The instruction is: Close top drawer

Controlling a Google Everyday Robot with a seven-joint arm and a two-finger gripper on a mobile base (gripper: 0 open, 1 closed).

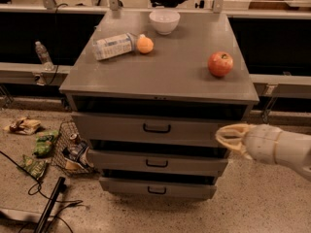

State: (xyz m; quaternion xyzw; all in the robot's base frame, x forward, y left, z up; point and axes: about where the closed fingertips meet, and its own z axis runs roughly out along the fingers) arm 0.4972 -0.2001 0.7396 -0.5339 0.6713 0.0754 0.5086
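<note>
The grey cabinet (pixel 160 76) has three drawers. The top drawer (pixel 121 127) is the widest, with a dark loop handle (pixel 156 128) at its centre. It stands pulled out a little, with a dark gap above its front. My gripper (pixel 221 136) comes in from the right on a cream arm (pixel 277 147). It points left at the right end of the top drawer's front, and its fingers are together and empty. I cannot tell whether it touches the front.
On the cabinet top lie a red apple (pixel 220 64), an orange (pixel 145 44), a white bowl (pixel 164 21) and a lying bottle (pixel 114 45). Two narrower drawers (pixel 156 163) sit below. Snack bags (pixel 43 143), a wire basket (pixel 73 149) and cables (pixel 48 203) lie on the floor at left.
</note>
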